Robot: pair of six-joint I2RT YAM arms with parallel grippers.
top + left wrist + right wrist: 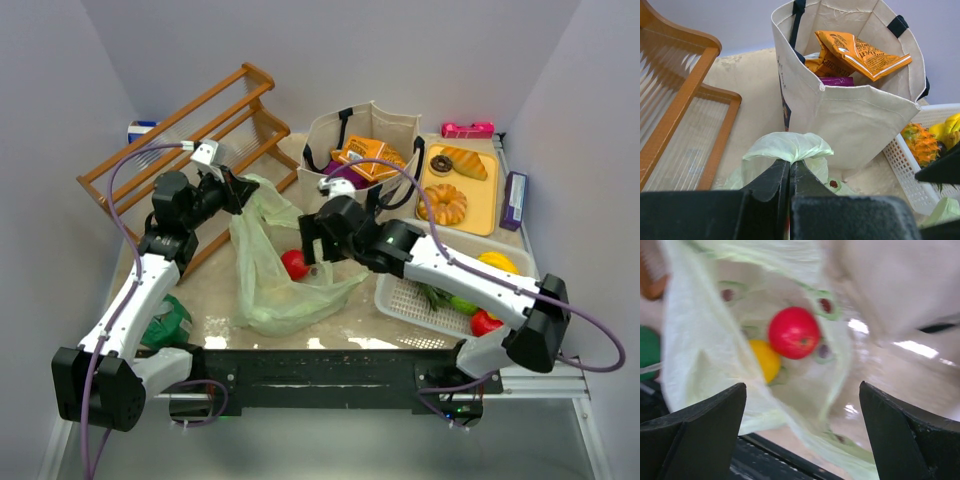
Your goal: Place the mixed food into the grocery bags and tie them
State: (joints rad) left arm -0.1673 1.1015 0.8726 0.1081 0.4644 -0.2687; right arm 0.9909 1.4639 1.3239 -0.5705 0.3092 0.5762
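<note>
The pale green plastic bag (262, 285) lies in the middle of the table, its mouth lifted at the left. My left gripper (240, 200) is shut on a bunched fold of the bag's rim (787, 146). Inside the bag sit a red toy fruit (794, 332) and a yellow one (765, 359). My right gripper (802, 390) hovers open just above the bag's mouth, with nothing between its fingers. Behind stands the beige canvas tote (855, 115), holding orange snack packets (860, 50) and a purple packet (836, 81).
A wooden rack (190, 130) leans at the back left. A white mesh basket (410, 300) with toy fruit, including a pineapple (921, 142), sits at the right. Behind it is a yellow tray (487, 205) of donuts and bread. A dark green bundle (168, 322) lies near left.
</note>
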